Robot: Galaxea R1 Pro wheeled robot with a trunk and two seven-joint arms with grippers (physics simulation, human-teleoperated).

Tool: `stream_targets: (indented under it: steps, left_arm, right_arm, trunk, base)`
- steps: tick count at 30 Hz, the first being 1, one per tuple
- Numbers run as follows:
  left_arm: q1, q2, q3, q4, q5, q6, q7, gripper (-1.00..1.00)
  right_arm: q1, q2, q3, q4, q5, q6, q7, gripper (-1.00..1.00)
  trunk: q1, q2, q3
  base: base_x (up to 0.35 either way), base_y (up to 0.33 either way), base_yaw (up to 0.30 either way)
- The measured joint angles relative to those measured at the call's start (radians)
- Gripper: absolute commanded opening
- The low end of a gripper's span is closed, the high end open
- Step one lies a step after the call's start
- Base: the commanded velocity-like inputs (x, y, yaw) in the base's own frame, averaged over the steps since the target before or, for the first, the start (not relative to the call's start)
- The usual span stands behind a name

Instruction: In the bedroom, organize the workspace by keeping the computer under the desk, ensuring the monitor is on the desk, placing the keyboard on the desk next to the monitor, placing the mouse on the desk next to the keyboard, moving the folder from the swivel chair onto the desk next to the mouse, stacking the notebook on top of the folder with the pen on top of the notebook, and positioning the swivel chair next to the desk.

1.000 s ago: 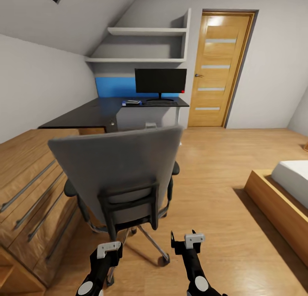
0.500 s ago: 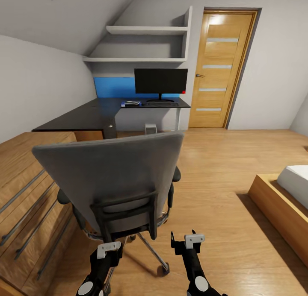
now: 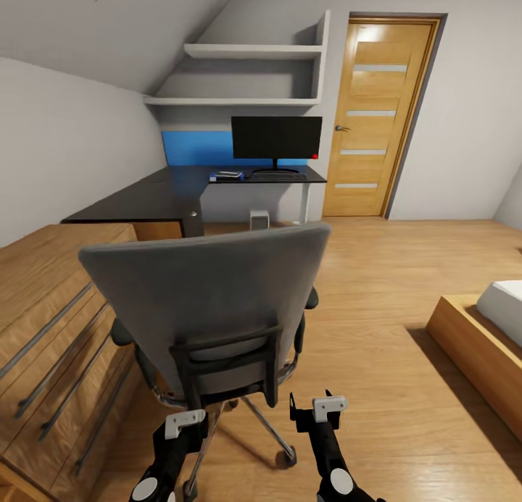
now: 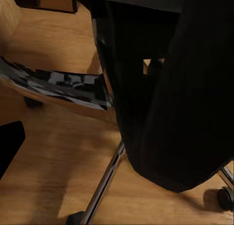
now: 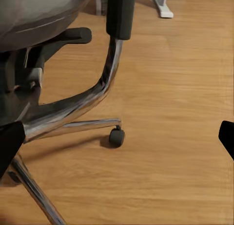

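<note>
**Robot stands behind the swivel chair, facing the desk across the bedroom**

In the centre of the head view, a grey swivel chair (image 3: pixel 210 306) turns its backrest to the camera, hiding its seat, so the folder cannot be seen from here. Both arms hang low at the bottom of the frame: the left gripper (image 3: pixel 181 424) sits just behind the chair's chrome base, the right gripper (image 3: pixel 319 409) to the right of it over bare wooden floor (image 3: pixel 362 306). Neither holds anything. The right wrist view shows dark fingertips at opposite edges with floor between, so that pincer is spread wide; for the left I cannot tell.

In the upper middle, well beyond the chair, the dark desk (image 3: pixel 174 190) stands in the corner. The monitor (image 3: pixel 277 137) is upright on it, with the keyboard (image 3: pixel 274 174) just in front (sensible, since it faces the sitter). A small flat object (image 3: pixel 227 174) lies left of the keyboard, too small to identify. A pale box under the desk is probably the computer (image 3: pixel 259 219). A wooden door (image 3: pixel 377 114) fills the upper right.
</note>
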Motion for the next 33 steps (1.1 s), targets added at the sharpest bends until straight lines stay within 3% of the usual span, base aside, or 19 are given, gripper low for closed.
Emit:
stream_targets:
  steps: [33]
  left_arm:
    - [0.0, 0.0, 0.0, 0.005, -0.002, 0.0, 0.003, 1.0]
  right_arm:
    - [0.0, 0.0, 0.003, 0.012, 0.002, -0.001, 0.0, 1.0]
  trunk:
    - [0.0, 0.0, 0.0]
  base:
    - [-0.032, 0.048, 0.0]
